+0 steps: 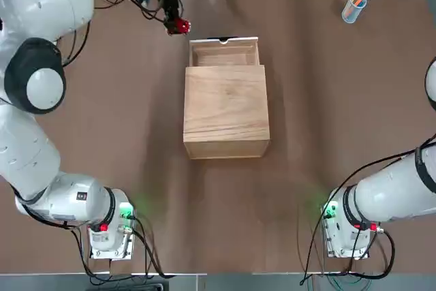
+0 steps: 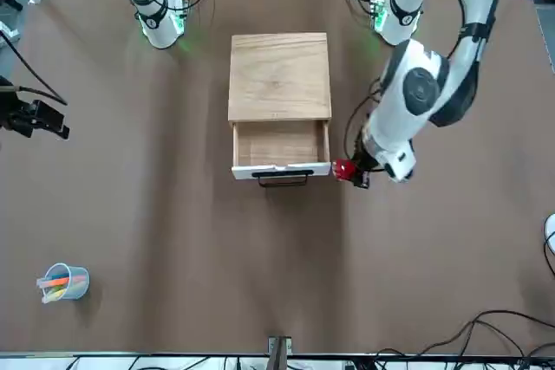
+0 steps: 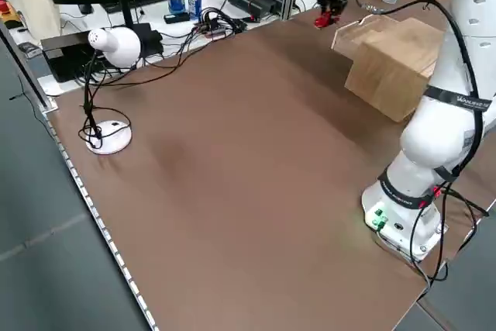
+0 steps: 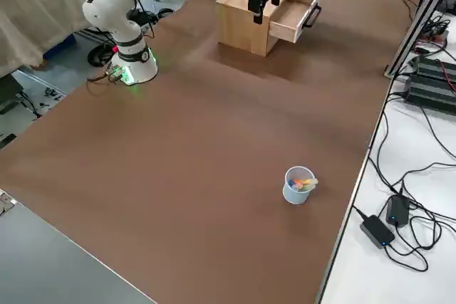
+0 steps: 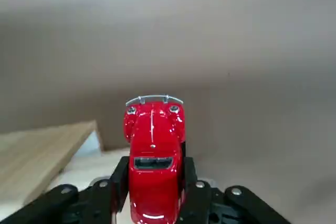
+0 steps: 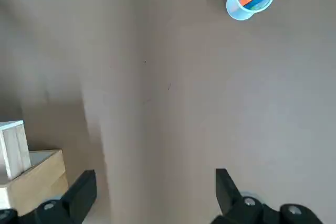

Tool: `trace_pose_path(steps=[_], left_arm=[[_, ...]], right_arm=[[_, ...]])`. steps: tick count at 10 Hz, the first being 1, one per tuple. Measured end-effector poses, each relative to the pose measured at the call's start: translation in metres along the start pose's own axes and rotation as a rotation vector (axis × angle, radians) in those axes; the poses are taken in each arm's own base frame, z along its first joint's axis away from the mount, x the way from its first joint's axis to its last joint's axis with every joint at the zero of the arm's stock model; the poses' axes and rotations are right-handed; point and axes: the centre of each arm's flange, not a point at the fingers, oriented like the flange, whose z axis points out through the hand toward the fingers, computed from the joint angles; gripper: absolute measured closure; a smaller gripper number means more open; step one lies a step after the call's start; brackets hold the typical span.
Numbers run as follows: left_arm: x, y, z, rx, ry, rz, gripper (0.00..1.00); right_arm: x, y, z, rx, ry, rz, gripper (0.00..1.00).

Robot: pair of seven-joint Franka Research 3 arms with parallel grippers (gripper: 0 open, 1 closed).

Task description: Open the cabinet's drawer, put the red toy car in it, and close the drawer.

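Two fingers (image 5: 190, 177), L gripper (image 5: 157, 171): pinched red toy car (image 5: 153, 142) firmly by its sides, long way along the fingers, nose out past the tips. Hung w/ car off drawer's (image 1: 225, 54) L front corner; not over the opening. Looked clear of tabletop (image 2: 173, 257); exact ht. couldn't tell.

Beyond: drawer pulled out of cabinet (image 1: 226, 103), handle (image 2: 284, 181) facing away from arm bases. Room inside for car.

Step in hand, est.: carry to drawer. Next called for: shift R over the opening, lower inside the walls, let go, back off; then push shut from handle side. Risk: clipping side wall or front edge if brought in low.

R gripper (image 6: 155, 174): spread wide, nothing held, parked well R of cabinet, pen cup (image 6: 254, 1) farther out.
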Motion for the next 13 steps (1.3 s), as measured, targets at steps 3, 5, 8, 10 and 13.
trace_pose_path(steps=[3,5,8,10,13], left_arm=[[-0.064,-0.03,0.007,0.037,-0.015,0.025,0.56],[-0.087,-0.042,0.02,0.063,-0.015,0.038,0.56],[-0.105,-0.048,0.047,0.093,0.004,0.055,0.56],[-0.122,-0.042,0.05,0.086,-0.008,0.045,0.56],[-0.146,-0.051,0.065,0.103,-0.007,0.055,0.56]], right_arm=[[0.0,-0.01,0.001,0.0,-0.001,-0.016,0.0],[0.0,-0.015,0.003,-0.001,-0.004,-0.023,0.0],[0.005,-0.017,0.014,-0.004,-0.021,-0.025,0.0],[0.006,-0.017,0.017,-0.005,-0.025,-0.025,0.0],[0.016,-0.04,0.042,-0.013,-0.052,-0.058,0.0]])
